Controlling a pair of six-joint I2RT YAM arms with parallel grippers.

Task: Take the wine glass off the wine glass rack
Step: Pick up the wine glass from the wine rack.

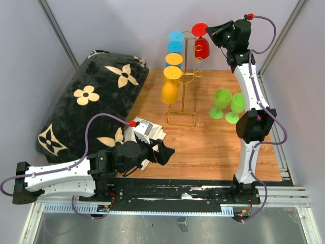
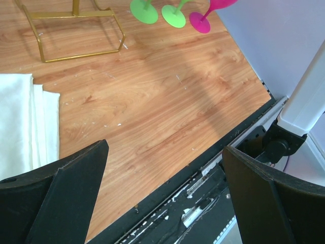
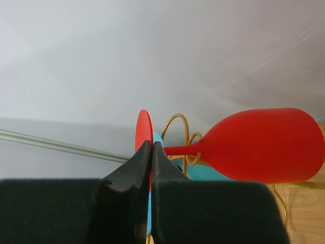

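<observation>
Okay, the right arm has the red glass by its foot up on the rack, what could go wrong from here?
1. The right gripper pinches only the thin foot of the red glass, so it could slip or swivel.
2. The stem sits in a loop of the rack; a crooked pull could snag and tip it, shaking the other hanging glasses.

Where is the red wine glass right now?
In the top view, the red wine glass hangs at the upper right of the gold wine glass rack, beyond the green glasses; the right gripper has its jaws shut on the glass's foot.
</observation>
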